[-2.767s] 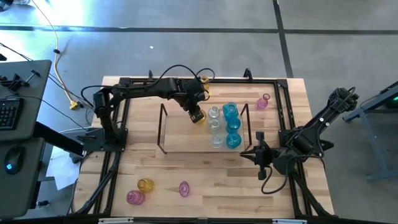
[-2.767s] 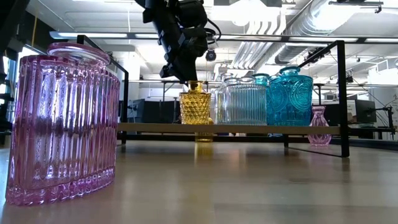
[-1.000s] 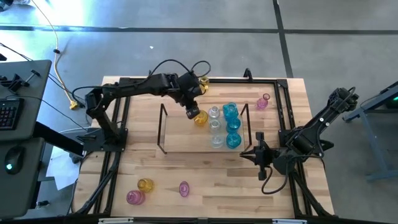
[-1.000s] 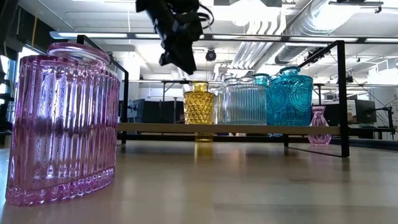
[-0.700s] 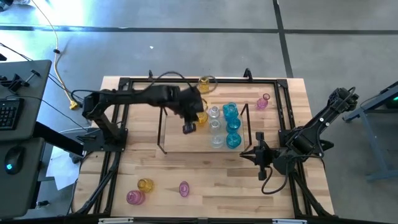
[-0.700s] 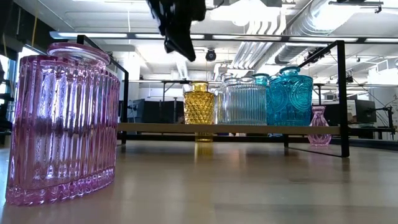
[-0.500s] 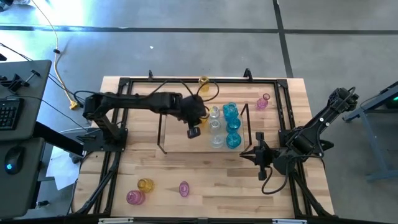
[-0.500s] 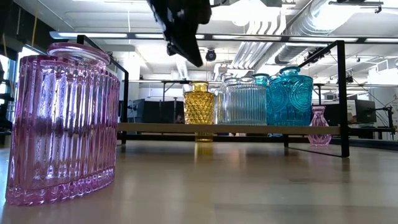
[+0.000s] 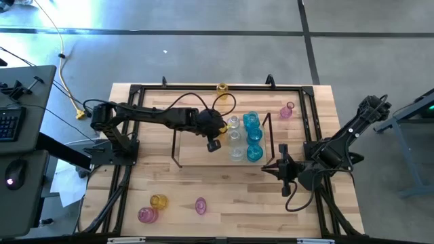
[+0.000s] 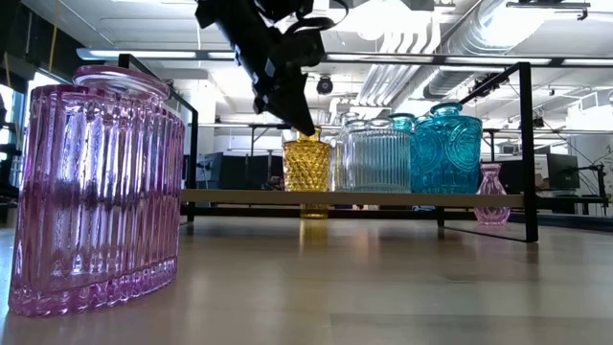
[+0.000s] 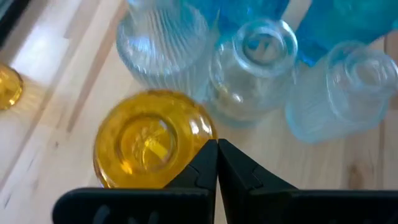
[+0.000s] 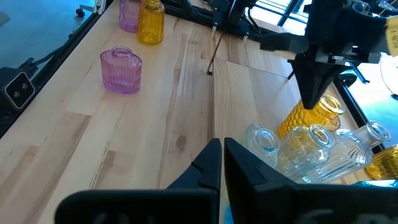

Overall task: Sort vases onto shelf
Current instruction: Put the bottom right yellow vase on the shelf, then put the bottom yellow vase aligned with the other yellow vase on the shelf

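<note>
The shelf point(image 9: 196, 150) holds an amber-yellow vase point(image 11: 149, 143), upright on its base, beside several clear vases point(image 9: 235, 137) and cyan-blue vases point(image 9: 253, 136). My left gripper point(image 11: 216, 146) is shut, slanting down from above, its tips at the amber vase's mouth rim on the near side point(image 10: 307, 129). My right gripper point(image 9: 285, 169) waits shut over the table, right of the shelf. Loose vases stand on the table: pink point(image 9: 286, 112) at the far right, amber point(image 9: 222, 88) at the far edge, amber point(image 9: 159, 201) and two pink point(image 9: 201, 205) at the near left. My left gripper's shut fingertips point(image 11: 208, 155) stand right at the amber vase's mouth rim point(image 11: 198, 134), coming from above at a slant. Whether they touch the rim, I cannot tell. The vase stands upright on the shelf board.
Dark wire uprights point(image 9: 178, 139) stand at the shelf's two short ends. A black frame point(image 9: 135, 88) runs round the tabletop. A large pink ribbed vase point(image 10: 96, 192) fills the low view's left. Bare wood lies between the shelf and the near edge.
My left gripper has swung from above the amber vase toward the table's near edge, then sunk down beside the vase's mouth, and its fingers have shut. The amber vase has shifted slightly on the shelf, toward the clear vases.
</note>
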Controlling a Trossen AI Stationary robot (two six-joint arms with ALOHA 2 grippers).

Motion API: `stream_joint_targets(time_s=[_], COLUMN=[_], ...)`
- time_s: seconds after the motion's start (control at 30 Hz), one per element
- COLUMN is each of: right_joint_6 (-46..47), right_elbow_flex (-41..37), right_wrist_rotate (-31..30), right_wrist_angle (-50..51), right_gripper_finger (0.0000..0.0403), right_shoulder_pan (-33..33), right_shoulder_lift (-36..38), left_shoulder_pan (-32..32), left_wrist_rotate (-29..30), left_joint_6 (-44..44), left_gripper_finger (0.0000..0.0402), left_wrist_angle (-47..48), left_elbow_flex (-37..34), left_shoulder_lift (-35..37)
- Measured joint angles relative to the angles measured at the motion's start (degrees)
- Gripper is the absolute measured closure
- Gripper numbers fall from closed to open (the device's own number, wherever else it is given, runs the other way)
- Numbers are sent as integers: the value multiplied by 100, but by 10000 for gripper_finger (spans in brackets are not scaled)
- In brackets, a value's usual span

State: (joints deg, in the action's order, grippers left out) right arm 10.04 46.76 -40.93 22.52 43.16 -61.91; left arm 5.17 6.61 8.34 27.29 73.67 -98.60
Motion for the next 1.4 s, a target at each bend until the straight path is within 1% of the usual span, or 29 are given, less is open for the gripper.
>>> stream_joint_targets(time_s=[0.13, 0.27, 0.57, 0.73, 0.83, 0.97, 1.13, 1.3, 1.4], right_joint_6=[1, 0, 13, 15, 15, 15, 4, 0, 2], right_elbow_flex=[0, 0, 0, 0, 0, 0, 0, 0, 0], right_wrist_rotate=[0, 0, 0, 0, 0, 2, 162, 174, 175], right_wrist_angle=[-10, -8, -8, -8, -8, -8, -6, 57, 75], right_gripper_finger=[403, 403, 403, 403, 403, 403, 403, 403, 403], right_shoulder_pan=[0, 2, 0, 0, 2, 2, 0, 1, 0], right_shoulder_lift=[0, 0, 0, 0, 0, 0, 0, 0, 0], left_shoulder_pan=[-4, -4, -2, 5, 2, -1, -259, -899, -1361], left_wrist_rotate=[53, 264, 431, 500, 639, 647, 606, 504, 554], left_joint_6=[-44, -46, -48, -47, -49, -50, -119, -286, -121], left_gripper_finger=[401, 401, 401, 401, 401, 401, 401, 401, 401], left_wrist_angle=[-30, -33, -3, 56, 108, 258, 985, 1955, 2731], left_elbow_flex=[4, 7, 7, 7, 7, 7, 206, 613, 937], left_shoulder_lift=[-18, -75, -71, -71, -64, 12, 278, 599, 786])
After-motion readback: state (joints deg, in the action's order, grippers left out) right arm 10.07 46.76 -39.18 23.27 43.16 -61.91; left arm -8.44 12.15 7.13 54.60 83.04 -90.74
